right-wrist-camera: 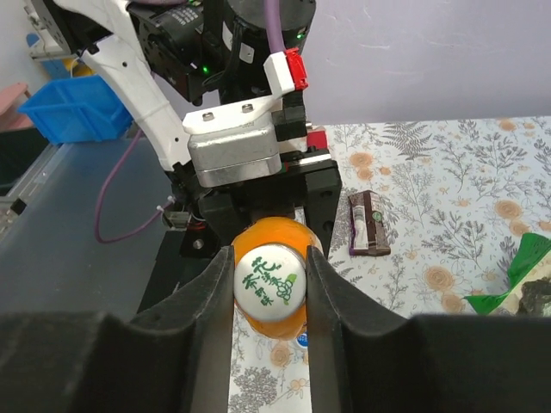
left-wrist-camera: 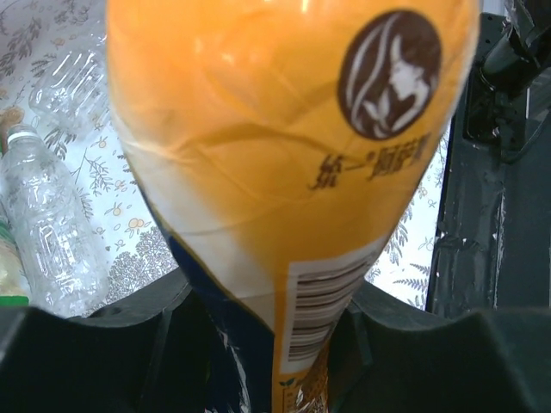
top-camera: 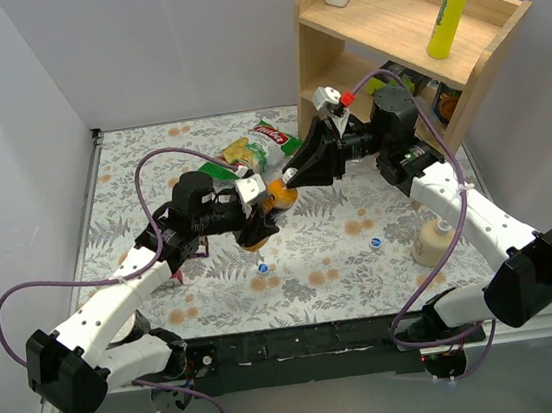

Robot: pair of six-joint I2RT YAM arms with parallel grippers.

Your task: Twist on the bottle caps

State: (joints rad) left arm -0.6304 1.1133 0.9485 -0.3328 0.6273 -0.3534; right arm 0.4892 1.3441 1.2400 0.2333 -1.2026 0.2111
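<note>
- The right tool (right-wrist-camera: pixel 269 277) is clamped on the whitish-green cap (right-wrist-camera: pixel 269 280). Its two dark fingers (right-wrist-camera: pixel 215 297) press against the cap's opposite sides.
- The cap faces the right wrist camera with its green print showing. It sits at the mouth end of the orange bottle (right-wrist-camera: pixel 277 320), whose rounded shoulder shows behind and below it. How far it is threaded on cannot be told from here.
- The left tool (left-wrist-camera: pixel 271 340) is closed around the lower body of the same bottle, gripping it near the barcode and the dark label band.
- In the top view the bottle (top-camera: pixel 280 194) is held off the desk (top-camera: pixel 311 247) between the two arms. It is tilted, with its capped end pointing toward the right tool (top-camera: pixel 293 179).
- On the desk below and nearer the bases, a blue cap (top-camera: pixel 262 268) lies alone. A second blue cap (top-camera: pixel 375 243) lies well apart from it, toward the right arm.
- In the left wrist view a clear bottle (left-wrist-camera: pixel 47 232) lies on its side. What appears to be another clear bottle (left-wrist-camera: pixel 73 73) lies beyond it, though that one is blurred.
- A green snack packet (top-camera: pixel 273 138) lies at the far side of the desk.
- A cream pump bottle (top-camera: pixel 432 243) stands near the right arm.
- A wooden shelf (top-camera: pixel 404 19) in the far right corner carries a tall yellow bottle (top-camera: pixel 455 3).
</note>
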